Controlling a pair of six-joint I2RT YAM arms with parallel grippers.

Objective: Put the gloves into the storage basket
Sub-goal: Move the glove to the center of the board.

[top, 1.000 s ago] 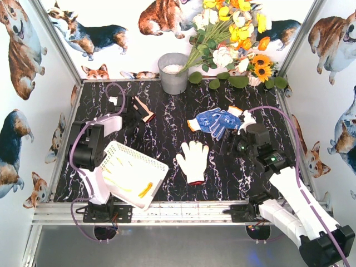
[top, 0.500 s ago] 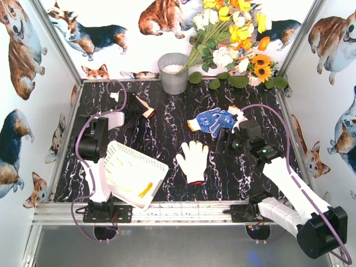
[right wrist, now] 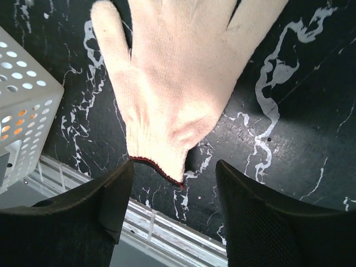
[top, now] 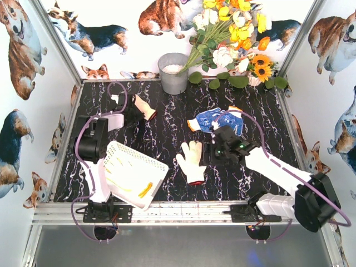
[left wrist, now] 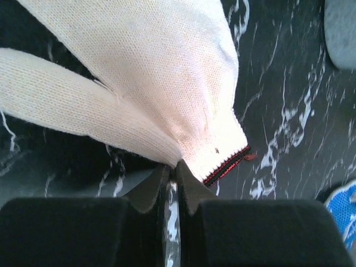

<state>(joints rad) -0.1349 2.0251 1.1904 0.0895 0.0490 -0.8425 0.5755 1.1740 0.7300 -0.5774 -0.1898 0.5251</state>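
At the back left, my left gripper [top: 136,107] is shut on the cuff edge of a cream glove [top: 147,108]. In the left wrist view the closed tips [left wrist: 177,166] pinch that glove [left wrist: 156,78] beside its red-trimmed cuff. A second white glove [top: 192,159] lies flat mid-table. My right gripper [top: 213,153] hangs over its cuff end, open; in the right wrist view the jaws [right wrist: 173,168] straddle the cuff of this glove [right wrist: 178,83] without touching it. Blue dotted gloves [top: 214,119] lie further back. The white storage basket [top: 133,167] sits tilted at front left.
A grey metal bucket [top: 173,72] and a bunch of flowers [top: 233,33] stand along the back wall. The table's metal front rail [right wrist: 161,228] runs just below the right gripper. The basket's corner [right wrist: 22,105] is left of the white glove. Something yellow-orange [top: 146,189] lies in the basket.
My left gripper has closed on the cream glove's cuff. The right arm has swung left from the blue gloves to above the white glove, its jaws narrowing slightly.
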